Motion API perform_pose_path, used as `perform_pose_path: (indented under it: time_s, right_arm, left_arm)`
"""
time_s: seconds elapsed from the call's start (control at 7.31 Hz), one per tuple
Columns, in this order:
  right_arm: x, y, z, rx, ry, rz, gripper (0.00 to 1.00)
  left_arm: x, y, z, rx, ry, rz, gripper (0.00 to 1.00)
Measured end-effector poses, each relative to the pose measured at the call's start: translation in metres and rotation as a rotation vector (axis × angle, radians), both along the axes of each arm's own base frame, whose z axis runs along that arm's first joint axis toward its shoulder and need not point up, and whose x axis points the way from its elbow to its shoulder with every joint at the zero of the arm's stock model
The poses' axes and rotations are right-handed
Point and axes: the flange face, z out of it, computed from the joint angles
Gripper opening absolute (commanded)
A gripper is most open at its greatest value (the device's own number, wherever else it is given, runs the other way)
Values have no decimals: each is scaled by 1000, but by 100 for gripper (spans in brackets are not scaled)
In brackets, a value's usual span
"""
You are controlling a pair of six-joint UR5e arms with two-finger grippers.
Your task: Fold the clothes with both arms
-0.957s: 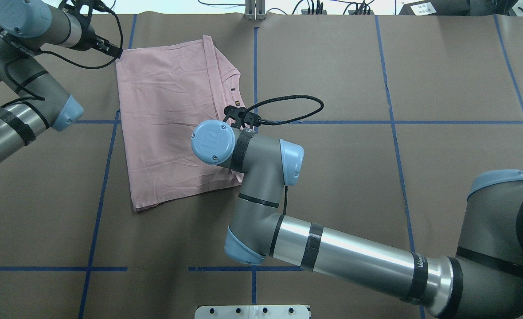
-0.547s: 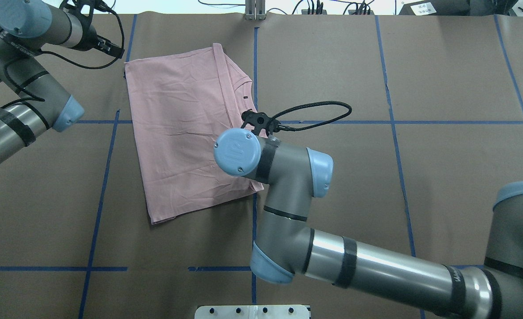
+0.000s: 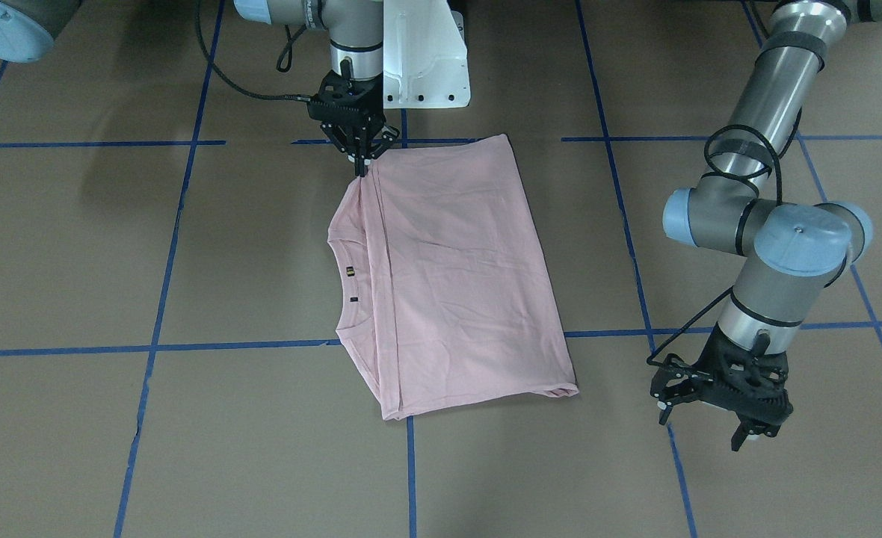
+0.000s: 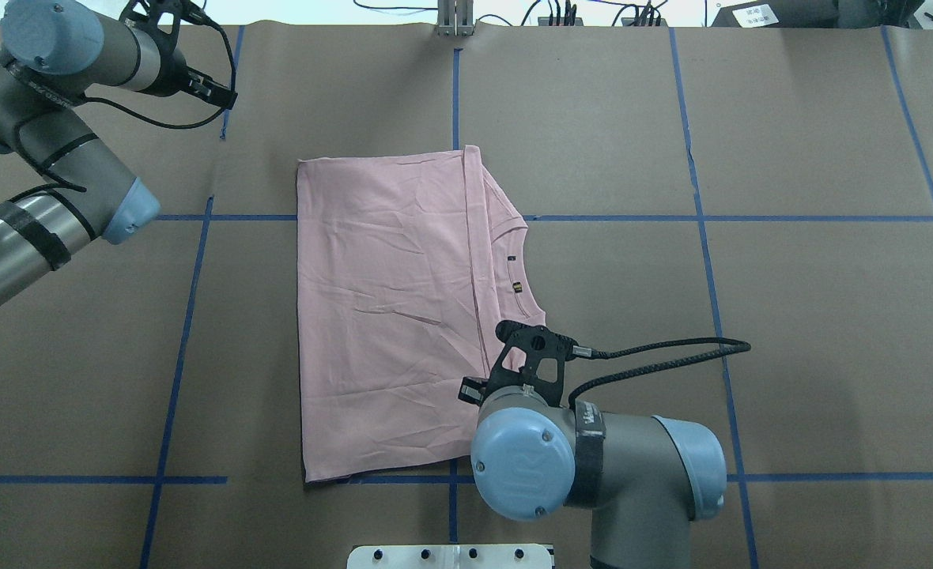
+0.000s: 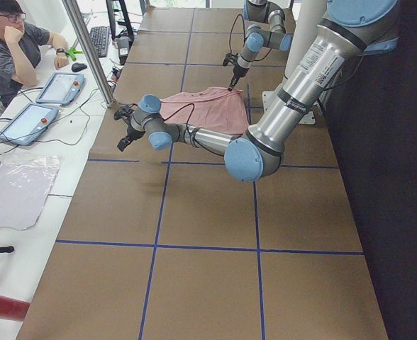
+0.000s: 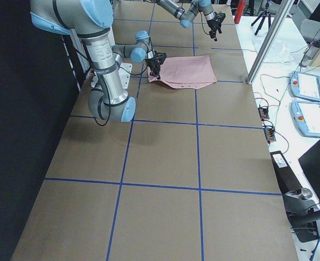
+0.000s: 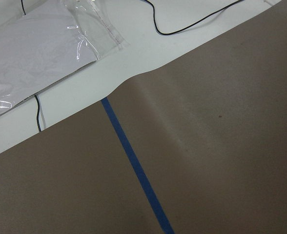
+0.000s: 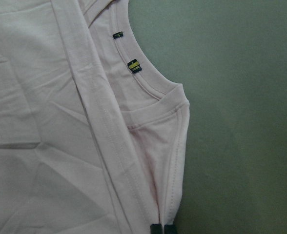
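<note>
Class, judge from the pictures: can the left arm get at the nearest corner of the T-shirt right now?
Probably yes. The left pincer hangs open beside the T-shirt, with only bare table between it and that corner.

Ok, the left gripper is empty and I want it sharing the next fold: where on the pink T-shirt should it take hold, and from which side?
Probably the other far corner, mirroring the corner that the right gripper pinches. The T-shirt lies flat, so the open left gripper should come down from above the far edge, where the layers end together.
</note>
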Motion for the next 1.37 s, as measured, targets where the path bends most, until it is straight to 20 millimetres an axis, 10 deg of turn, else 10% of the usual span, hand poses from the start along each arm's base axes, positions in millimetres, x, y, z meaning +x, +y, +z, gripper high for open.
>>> perform_pose_path:
  time_s: [0.27,0.82,1.37]
  right_arm:
    - [3,15,2,7,3,2,0]
    - [6,12,2,5,7,-4,0]
    - [9,6,1,2,4,3,0]
  left_arm:
    - [13,39,-24,-91,133,19,100]
    - [31,281,-94,-399,341,48,97]
    - [126,470,-94,-764,454,-114,66]
